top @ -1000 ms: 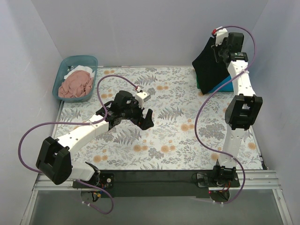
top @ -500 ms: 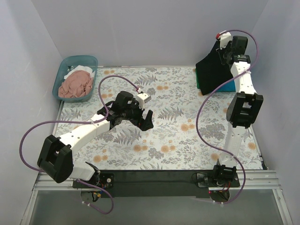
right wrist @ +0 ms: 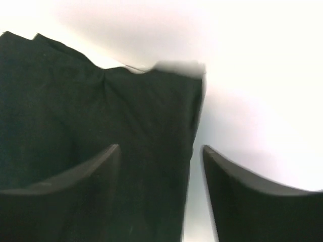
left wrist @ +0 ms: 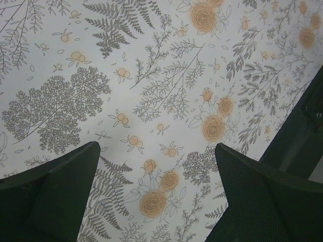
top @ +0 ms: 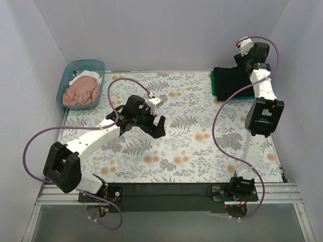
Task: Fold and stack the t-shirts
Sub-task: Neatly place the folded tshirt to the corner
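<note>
A black t-shirt [top: 228, 80] lies flat on a stack at the back right, over a teal-blue t-shirt [top: 242, 94] and a green edge [top: 212, 85]. My right gripper [top: 246, 61] hovers above the stack's far right side, open. In the right wrist view the black t-shirt [right wrist: 75, 111] is loose in front of the right gripper [right wrist: 160, 147], its edge between the spread fingers. My left gripper [top: 156, 126] hangs open over the floral table cloth [top: 192, 146] near the middle. Between the left gripper's [left wrist: 156, 147] fingers only the cloth pattern shows. A dusty pink t-shirt [top: 82, 92] and a white one [top: 83, 76] lie crumpled in the tub.
The teal plastic tub [top: 69, 71] stands at the back left corner against the wall. White walls close in the table on three sides. The right arm's purple cable [top: 217, 121] loops over the right half of the table.
The right gripper has opened and let go of the black t-shirt, which dropped from hanging to lying flat on the stack. The right wrist moved a little right. The left arm shifted slightly.
</note>
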`<move>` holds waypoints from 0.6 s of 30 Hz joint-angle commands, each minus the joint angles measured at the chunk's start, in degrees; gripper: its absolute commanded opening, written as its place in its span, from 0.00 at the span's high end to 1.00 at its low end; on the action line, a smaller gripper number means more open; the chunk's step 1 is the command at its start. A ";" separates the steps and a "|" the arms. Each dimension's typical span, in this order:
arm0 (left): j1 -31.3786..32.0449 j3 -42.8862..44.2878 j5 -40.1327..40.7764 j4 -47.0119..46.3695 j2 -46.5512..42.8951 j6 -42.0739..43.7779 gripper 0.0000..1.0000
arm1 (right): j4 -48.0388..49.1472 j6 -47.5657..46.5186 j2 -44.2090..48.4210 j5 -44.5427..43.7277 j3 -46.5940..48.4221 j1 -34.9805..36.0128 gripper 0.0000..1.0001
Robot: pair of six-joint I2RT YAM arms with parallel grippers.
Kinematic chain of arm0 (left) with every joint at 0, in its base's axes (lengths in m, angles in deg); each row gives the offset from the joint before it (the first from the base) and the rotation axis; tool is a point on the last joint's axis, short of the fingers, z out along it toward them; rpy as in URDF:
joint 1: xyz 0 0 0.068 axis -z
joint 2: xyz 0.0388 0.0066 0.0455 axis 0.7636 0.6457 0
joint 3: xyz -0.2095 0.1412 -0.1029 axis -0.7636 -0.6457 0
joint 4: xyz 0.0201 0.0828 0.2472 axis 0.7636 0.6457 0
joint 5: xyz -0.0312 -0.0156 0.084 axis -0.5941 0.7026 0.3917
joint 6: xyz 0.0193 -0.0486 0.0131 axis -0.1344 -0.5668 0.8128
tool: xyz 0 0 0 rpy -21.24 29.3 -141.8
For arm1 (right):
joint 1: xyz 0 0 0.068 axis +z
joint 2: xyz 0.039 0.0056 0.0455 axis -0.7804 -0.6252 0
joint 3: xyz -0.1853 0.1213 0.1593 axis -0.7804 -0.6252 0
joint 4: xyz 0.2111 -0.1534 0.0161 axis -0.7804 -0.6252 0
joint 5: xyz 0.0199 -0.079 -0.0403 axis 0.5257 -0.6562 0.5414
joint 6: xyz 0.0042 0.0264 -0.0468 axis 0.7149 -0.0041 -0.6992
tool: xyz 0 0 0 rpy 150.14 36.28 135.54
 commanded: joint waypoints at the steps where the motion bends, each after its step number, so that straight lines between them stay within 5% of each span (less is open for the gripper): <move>1: -1.16 3.61 0.48 2.06 -0.40 -1.03 0.02 | 5.18 -1.34 1.21 -3.35 -0.18 -1.13 0.23; 12: -5.73 3.61 -2.67 3.73 -4.09 -4.98 0.02 | 1.94 0.49 11.05 0.07 -3.16 -0.87 0.02; 18: -15.03 5.98 -12.59 6.97 -4.79 -7.27 0.02 | -9.21 6.30 20.80 9.90 -6.94 0.89 0.02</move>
